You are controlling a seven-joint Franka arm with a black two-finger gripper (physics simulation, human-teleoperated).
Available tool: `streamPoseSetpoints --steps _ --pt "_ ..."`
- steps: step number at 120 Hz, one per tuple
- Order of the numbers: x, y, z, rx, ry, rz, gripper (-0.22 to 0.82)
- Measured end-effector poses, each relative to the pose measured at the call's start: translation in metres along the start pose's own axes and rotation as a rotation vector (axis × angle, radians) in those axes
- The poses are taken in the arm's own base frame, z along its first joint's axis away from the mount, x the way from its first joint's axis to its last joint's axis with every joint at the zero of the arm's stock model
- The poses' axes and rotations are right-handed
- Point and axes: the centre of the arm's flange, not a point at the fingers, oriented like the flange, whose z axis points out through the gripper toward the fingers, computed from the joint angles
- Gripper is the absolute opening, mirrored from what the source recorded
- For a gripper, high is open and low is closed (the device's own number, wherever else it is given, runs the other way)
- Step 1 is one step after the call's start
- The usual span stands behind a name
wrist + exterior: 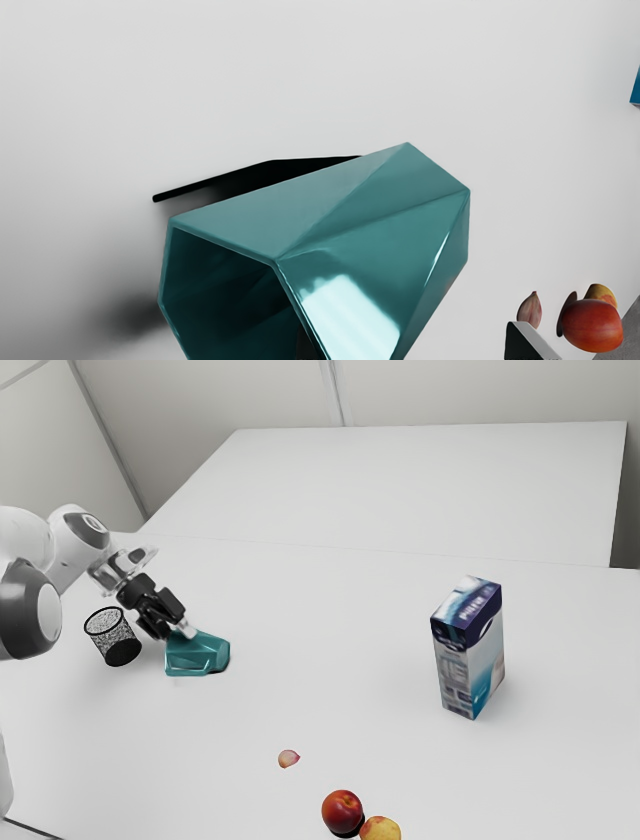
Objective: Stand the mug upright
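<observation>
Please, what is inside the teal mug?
Inside the mug: dark teal wall and, at its mouth, part of one gripper finger; the rest is covered by the mug's near side.

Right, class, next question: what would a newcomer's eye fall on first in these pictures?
Probably the glossy teal mug, lying on its side right at the black gripper, toward the exterior view's left. Next comes the tall blue-and-white carton, standing alone toward that view's right. The red fruit near its bottom edge is a bright spot on the white table.
</observation>
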Motion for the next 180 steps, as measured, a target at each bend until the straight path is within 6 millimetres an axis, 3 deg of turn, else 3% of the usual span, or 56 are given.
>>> streamPoseSetpoints --steps 26,40,63,100,124,149,180 --pt "-0.006 -0.006 0.005 -0.043 0.021 -0.027 0.05" --pt "-0.005 -0.006 0.006 -0.046 0.023 -0.03 -0.05" --pt "-0.003 0.001 0.004 -0.052 0.033 -0.025 -0.14" --pt "0.0 0.017 -0.001 -0.062 0.043 -0.009 -0.18" --pt "0.009 0.042 0.002 -0.013 0.01 0.02 -0.18" --pt "0.027 0.105 0.009 0.144 -0.02 0.117 -0.18" --pt "0.027 0.154 0.033 0.405 -0.031 0.211 -0.18"
